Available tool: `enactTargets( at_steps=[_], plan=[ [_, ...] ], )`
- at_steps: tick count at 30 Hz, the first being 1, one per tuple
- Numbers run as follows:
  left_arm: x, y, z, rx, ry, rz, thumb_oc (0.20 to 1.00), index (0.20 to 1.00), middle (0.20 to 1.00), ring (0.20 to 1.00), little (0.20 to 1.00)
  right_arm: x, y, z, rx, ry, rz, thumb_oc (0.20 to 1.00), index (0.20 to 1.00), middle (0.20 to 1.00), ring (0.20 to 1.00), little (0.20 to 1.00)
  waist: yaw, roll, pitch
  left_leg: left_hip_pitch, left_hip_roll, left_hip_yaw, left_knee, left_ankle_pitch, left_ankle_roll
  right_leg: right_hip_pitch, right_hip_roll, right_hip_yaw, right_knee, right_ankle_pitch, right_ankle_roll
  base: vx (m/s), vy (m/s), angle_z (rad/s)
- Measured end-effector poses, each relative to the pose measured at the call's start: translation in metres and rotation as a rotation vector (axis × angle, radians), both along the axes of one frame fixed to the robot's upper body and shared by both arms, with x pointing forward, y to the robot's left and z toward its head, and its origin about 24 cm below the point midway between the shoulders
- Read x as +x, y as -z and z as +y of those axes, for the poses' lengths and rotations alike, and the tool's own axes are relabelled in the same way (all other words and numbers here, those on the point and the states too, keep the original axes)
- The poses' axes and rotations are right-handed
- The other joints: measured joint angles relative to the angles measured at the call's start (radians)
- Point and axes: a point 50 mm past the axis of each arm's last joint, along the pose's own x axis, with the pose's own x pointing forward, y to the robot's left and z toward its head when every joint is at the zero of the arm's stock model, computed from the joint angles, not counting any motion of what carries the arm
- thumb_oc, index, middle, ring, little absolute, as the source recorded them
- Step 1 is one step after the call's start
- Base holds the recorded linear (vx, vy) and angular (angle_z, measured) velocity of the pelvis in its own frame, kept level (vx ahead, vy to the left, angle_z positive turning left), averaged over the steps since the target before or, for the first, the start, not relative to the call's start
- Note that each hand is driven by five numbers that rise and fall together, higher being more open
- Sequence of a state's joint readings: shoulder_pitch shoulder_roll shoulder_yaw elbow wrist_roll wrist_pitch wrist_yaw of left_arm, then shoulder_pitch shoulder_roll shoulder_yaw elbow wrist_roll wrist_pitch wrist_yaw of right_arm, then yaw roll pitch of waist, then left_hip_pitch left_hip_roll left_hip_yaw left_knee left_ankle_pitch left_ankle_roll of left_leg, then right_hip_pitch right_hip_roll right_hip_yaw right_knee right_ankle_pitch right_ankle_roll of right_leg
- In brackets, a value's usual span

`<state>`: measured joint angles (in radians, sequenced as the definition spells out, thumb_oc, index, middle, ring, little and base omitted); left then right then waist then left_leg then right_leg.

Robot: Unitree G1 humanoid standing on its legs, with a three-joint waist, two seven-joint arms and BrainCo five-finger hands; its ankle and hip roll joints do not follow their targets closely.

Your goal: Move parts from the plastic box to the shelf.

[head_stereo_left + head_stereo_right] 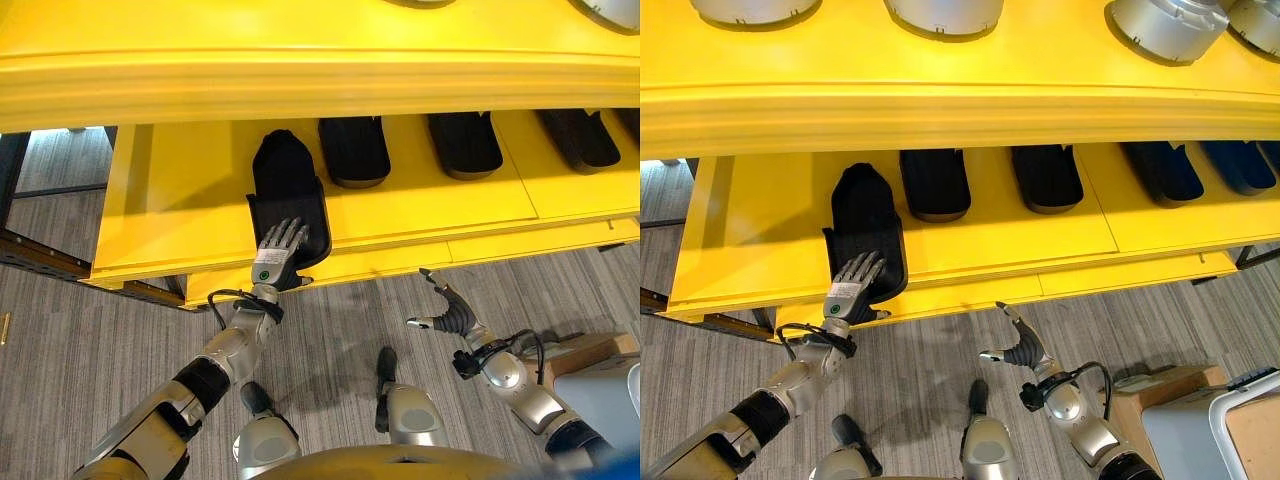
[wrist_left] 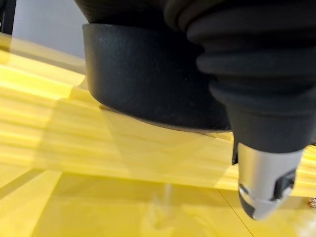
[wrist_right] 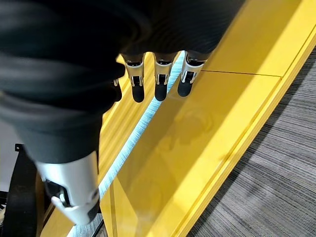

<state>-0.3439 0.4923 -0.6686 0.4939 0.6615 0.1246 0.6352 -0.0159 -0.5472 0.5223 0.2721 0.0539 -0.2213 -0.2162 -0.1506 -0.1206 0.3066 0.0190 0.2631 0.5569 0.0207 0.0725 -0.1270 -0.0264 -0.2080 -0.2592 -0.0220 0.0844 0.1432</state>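
- Five black parts [image 1: 935, 185] on the lower level of the one yellow shelf [image 1: 940, 110] (a sixth dark shape at the view's right edge is cut off, so I leave it uncounted).
- Four silver round parts [image 1: 945, 15] on its top level.
- One plastic box [image 1: 1185, 435].
- One cardboard box [image 1: 1160, 390].
- Two hands of mine: left hand [image 1: 280, 250], right hand [image 1: 450, 312].

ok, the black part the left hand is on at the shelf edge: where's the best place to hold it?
Probably the near end of the black part, approached from the open front of the yellow shelf. That end sticks out over the shelf lip and has a raised wall, seen in the left wrist view. The far end lies under the upper deck. The left hand already rests there with straight fingers. The right hand hangs free.
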Motion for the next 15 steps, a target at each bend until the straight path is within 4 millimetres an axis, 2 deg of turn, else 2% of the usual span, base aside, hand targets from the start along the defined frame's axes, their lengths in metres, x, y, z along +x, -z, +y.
enactTargets(
  at_steps=[4, 8, 10, 11, 15],
  plan=[
    [0.003, 0.001, -0.001, 0.025, -0.025, -0.005, 1.0, 1.0, 1.0, 1.0, 1.0, 0.002, -0.002, 0.0, 0.0, 0.0, -0.009, 1.0, 1.0, 1.0, 1.0, 1.0, -0.005, -0.003, 0.001, 0.0, 0.001, 0.001, 0.001, 0.0, 0.0, -0.001, 0.0, 0.0, 0.002, 0.0, 0.0, 0.0, 0.0, 0.0],
    [0.013, -0.004, 0.004, 0.06, -0.075, -0.024, 1.0, 1.0, 1.0, 1.0, 1.0, 0.004, -0.004, 0.002, 0.0, -0.001, -0.023, 1.0, 1.0, 1.0, 1.0, 1.0, -0.011, -0.021, 0.002, -0.003, 0.011, 0.004, 0.011, -0.002, -0.003, -0.004, 0.006, 0.003, 0.003, 0.0, 0.0, 0.0, -0.008, -0.02],
    [0.017, -0.005, 0.006, 0.073, -0.104, -0.043, 0.294, 0.294, 0.294, 0.294, 0.294, 0.005, -0.004, 0.005, 0.0, -0.009, -0.024, 1.0, 1.0, 1.0, 1.0, 1.0, -0.012, -0.024, 0.002, -0.006, 0.018, 0.005, 0.018, -0.004, -0.006, -0.007, 0.011, 0.004, 0.004, 0.0, 0.0, 0.01, -0.021, -0.05],
    [0.02, -0.007, 0.006, 0.077, -0.114, -0.052, 0.2, 0.2, 0.2, 0.2, 0.2, 0.004, -0.003, 0.005, 0.001, -0.01, -0.025, 1.0, 1.0, 1.0, 1.0, 1.0, -0.012, -0.024, 0.002, -0.008, 0.02, 0.005, 0.018, -0.004, -0.007, -0.009, 0.013, 0.004, 0.004, 0.0, 0.0, 0.01, -0.017, -0.03],
    [0.02, -0.008, 0.004, 0.121, -0.113, -0.101, 0.2, 0.2, 0.2, 0.2, 0.2, 0.004, -0.003, 0.006, 0.003, -0.007, -0.024, 1.0, 1.0, 1.0, 1.0, 1.0, -0.02, -0.023, 0.002, -0.021, 0.025, 0.007, 0.026, -0.004, -0.007, -0.022, 0.016, 0.007, 0.006, 0.003, -0.004, 0.0, -0.003, -0.01]
  ],
)
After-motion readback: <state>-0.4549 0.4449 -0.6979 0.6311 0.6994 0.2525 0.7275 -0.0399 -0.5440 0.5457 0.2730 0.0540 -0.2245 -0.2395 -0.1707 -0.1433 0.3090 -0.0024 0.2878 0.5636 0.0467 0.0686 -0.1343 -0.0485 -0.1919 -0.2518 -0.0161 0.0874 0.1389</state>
